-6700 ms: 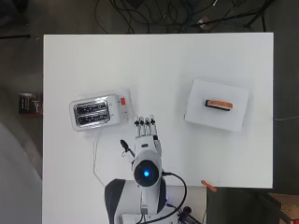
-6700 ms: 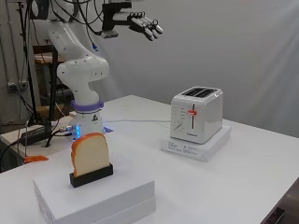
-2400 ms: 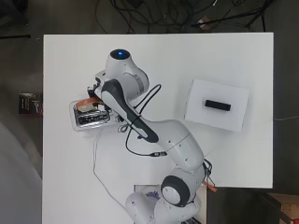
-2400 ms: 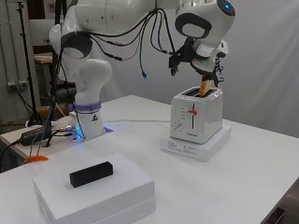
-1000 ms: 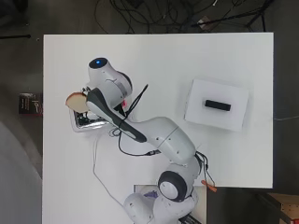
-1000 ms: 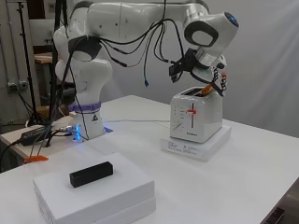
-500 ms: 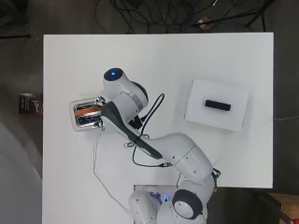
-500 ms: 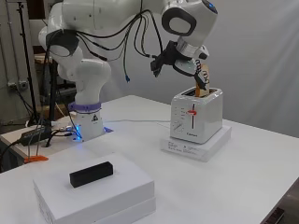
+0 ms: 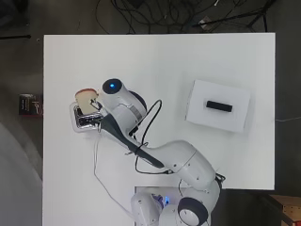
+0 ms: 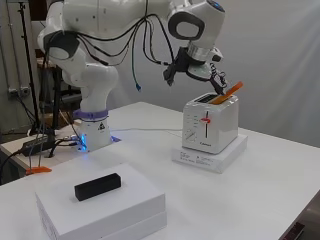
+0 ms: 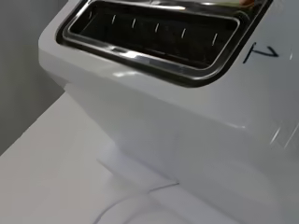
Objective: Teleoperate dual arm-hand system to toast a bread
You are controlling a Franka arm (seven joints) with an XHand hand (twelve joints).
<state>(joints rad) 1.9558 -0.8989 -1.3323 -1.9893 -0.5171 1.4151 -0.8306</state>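
My hand (image 10: 216, 80) hangs just above the toaster (image 10: 210, 123), fingers mostly open at the near edge of the bread slice (image 10: 227, 93) (how much they close I can only partly see). The slice lies tilted, nearly flat, across the toaster's top, its far end sticking out past the rim rather than down in a slot (image 11: 154, 35). Below my hand, the toaster stands on a flat white base (image 10: 210, 153). Well away from my hand sits a white box (image 10: 100, 210) bearing a black block (image 10: 98, 186).
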